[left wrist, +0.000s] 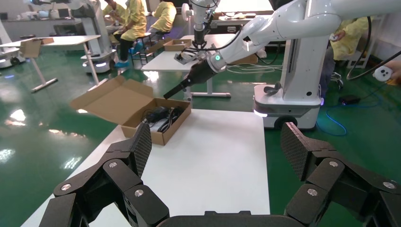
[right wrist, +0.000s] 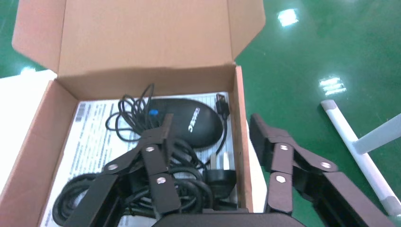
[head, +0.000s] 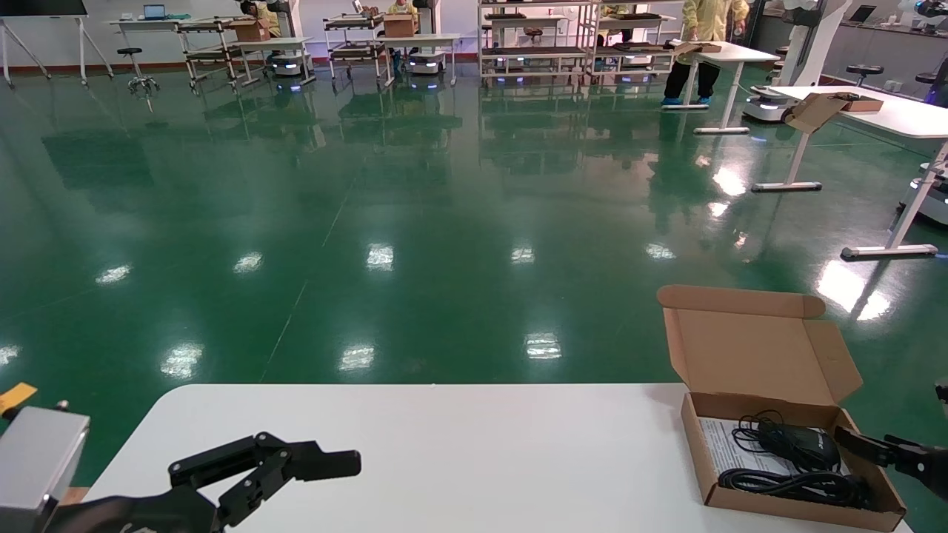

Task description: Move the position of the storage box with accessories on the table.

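The storage box (head: 803, 511), brown cardboard with its lid (head: 748, 348) standing open, sits at the right end of the white table (head: 481, 444). In it lie the accessories: a black mouse (right wrist: 194, 125), coiled black cables (right wrist: 132, 113) and a printed paper sheet (right wrist: 90, 137). My right gripper (right wrist: 210, 123) is open and straddles the box's right side wall (right wrist: 239, 118), one finger over the cables inside, the other outside. In the head view it (head: 852, 440) reaches in from the right edge. My left gripper (head: 326, 465) hovers open and empty over the table's left part (left wrist: 215, 142).
The box lies close to the table's right edge and far corner, with green floor beyond. Other white tables (head: 874, 111) carrying cartons, shelf racks (head: 533, 37) and a person in yellow (head: 707, 29) stand far behind. A white robot base (left wrist: 293, 94) is beside the table.
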Action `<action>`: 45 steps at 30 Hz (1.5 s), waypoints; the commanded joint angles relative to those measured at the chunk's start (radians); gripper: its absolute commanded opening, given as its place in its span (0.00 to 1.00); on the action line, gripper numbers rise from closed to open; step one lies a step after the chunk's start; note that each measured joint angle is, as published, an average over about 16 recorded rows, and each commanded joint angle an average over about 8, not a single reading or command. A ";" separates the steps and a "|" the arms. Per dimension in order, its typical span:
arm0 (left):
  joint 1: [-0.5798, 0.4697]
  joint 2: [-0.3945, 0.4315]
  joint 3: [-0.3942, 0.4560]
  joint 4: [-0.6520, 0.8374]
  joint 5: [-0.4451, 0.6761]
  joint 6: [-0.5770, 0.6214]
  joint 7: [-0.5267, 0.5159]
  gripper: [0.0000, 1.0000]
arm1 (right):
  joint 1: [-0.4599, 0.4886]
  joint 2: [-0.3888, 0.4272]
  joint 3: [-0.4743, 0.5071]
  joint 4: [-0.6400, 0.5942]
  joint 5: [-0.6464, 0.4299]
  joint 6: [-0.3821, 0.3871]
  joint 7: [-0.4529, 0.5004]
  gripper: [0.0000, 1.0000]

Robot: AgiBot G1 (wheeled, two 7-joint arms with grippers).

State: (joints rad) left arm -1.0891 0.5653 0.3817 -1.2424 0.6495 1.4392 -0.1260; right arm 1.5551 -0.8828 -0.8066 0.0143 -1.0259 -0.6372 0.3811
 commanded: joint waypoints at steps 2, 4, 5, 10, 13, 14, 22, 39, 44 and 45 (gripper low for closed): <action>0.000 0.000 0.000 0.000 0.000 0.000 0.000 1.00 | 0.006 0.003 0.006 0.001 0.009 -0.002 -0.002 1.00; 0.000 0.000 0.000 0.000 0.000 0.000 0.000 1.00 | 0.013 0.007 0.013 0.002 0.019 -0.009 0.001 1.00; 0.000 0.000 0.000 0.000 0.000 0.000 0.000 1.00 | 0.016 0.008 0.017 0.003 0.024 -0.014 0.004 1.00; 0.000 0.000 0.000 0.000 0.000 0.000 0.000 1.00 | 0.031 0.018 0.039 0.004 0.056 -0.052 0.023 1.00; 0.000 0.000 0.000 0.000 0.000 0.000 0.000 1.00 | 0.037 0.024 0.055 0.004 0.080 -0.087 0.041 1.00; 0.000 0.000 0.000 0.000 0.000 0.000 0.000 1.00 | 0.038 0.026 0.061 0.004 0.089 -0.100 0.048 1.00; 0.000 0.000 0.000 0.000 0.000 0.000 0.000 1.00 | 0.045 0.032 0.129 0.004 0.187 -0.219 0.129 1.00; 0.000 0.000 0.000 0.000 0.000 0.000 0.000 1.00 | 0.006 0.049 0.165 0.093 0.206 -0.276 0.110 1.00; 0.000 0.000 0.000 0.000 0.000 0.000 0.000 1.00 | -0.037 0.069 0.197 0.198 0.214 -0.328 0.083 1.00; 0.000 0.000 0.000 0.000 0.000 0.000 0.000 1.00 | -0.046 0.073 0.204 0.219 0.216 -0.339 0.078 1.00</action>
State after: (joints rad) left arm -1.0888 0.5652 0.3817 -1.2420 0.6492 1.4387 -0.1260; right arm 1.5092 -0.8097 -0.6025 0.2334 -0.8100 -0.9757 0.4587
